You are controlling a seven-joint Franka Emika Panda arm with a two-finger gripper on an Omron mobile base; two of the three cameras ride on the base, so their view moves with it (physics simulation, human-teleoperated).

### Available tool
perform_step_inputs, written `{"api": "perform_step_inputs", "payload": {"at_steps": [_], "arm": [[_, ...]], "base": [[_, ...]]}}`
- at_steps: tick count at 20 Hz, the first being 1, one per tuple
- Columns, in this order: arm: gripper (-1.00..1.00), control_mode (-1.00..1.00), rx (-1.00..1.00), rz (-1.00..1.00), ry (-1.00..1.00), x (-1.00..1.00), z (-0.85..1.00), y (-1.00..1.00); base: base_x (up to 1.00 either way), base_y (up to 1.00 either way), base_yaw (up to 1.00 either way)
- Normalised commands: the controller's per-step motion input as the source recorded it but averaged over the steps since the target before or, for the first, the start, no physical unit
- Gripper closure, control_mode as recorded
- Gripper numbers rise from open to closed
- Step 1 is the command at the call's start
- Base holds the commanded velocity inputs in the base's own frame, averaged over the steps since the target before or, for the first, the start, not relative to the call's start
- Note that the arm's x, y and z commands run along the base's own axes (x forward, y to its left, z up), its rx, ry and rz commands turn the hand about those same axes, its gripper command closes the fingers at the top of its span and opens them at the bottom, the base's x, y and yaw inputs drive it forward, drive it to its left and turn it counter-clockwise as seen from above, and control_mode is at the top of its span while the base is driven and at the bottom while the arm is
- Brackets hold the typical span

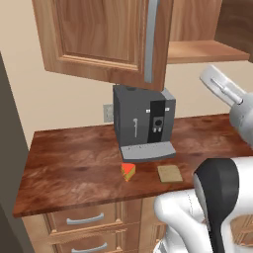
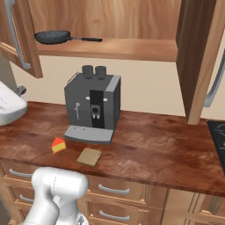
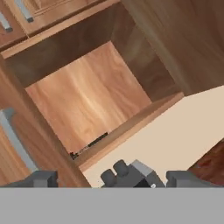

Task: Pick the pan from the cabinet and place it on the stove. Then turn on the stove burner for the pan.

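Hand view: the jaws stand wide apart and empty, their fingertips (image 3: 41, 178) low in the frame, aimed into the open cabinet (image 3: 92, 100). The pan (image 2: 53, 37) rests on the cabinet shelf, well ahead of the jaws; its black handle (image 3: 89, 145) shows at the shelf edge between them. Below the jaws, a grey coffee machine (image 2: 93, 107) stands on the wooden surface (image 2: 154, 149), with a cheese wedge (image 2: 58, 145) and a bread slice (image 2: 89, 156) near it. A corner of the stove (image 2: 218, 138) lies on the surface, well apart from the jaws.

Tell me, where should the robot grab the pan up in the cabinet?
Probably by the long thin handle: on the pan it sticks out sideways along the shelf toward the middle of the open cabinet. Coming straight in from the front, the open gripper could close across that thin bar.
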Motion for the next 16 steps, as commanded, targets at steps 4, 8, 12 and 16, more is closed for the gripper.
{"api": "perform_step_inputs", "payload": {"at_steps": [4, 8, 12, 16], "arm": [[-1.00, -1.00, 0.43, 0.15, 0.03, 0.04, 0.00, -0.87], [-1.00, -1.00, 0.40, 0.20, 0.05, 0.34, 0.00, -0.68], [-1.00, -1.00, 0.35, 0.29, 0.05, 0.57, -0.01, -0.33], [-1.00, -1.00, 0.27, 0.29, 0.02, 0.44, -0.08, -0.01]], "base": [[0.00, 0.00, 0.00], [0.00, 0.00, 0.00], [0.00, 0.00, 0.00], [0.00, 0.00, 0.00]]}}
